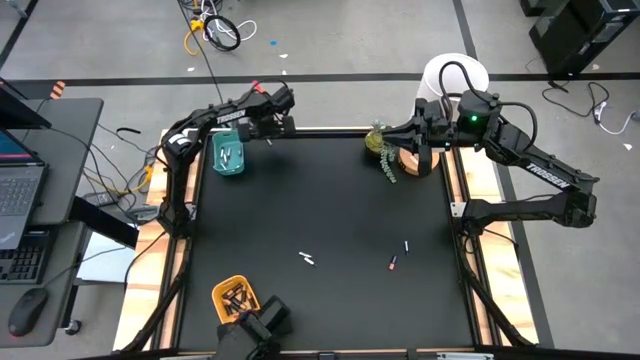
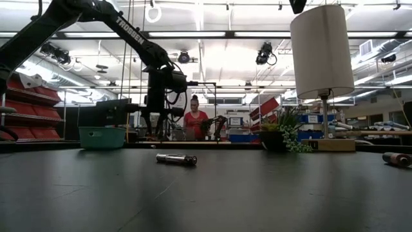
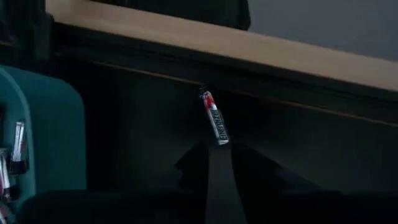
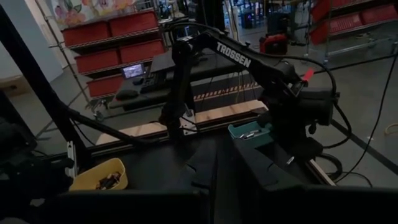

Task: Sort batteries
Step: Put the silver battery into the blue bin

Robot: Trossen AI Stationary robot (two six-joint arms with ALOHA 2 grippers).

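Lying loose on the black tabletop point(image 1: 330, 210) are four batteries point(image 1: 393, 263); a fifth lies just beyond the left gripper point(image 3: 217, 144) beside the teal tray point(image 1: 228, 155). Right gripper point(image 1: 385, 135) is closed, empty.

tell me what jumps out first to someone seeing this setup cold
The left end effector is over a silvery battery at the table's far edge, beside the teal tray that already holds some batteries. Across the table near the front edge sits a yellow tray of dark batteries, with a few loose batteries left mid-table. The right arm waits by the lamp and plant at the far right corner.
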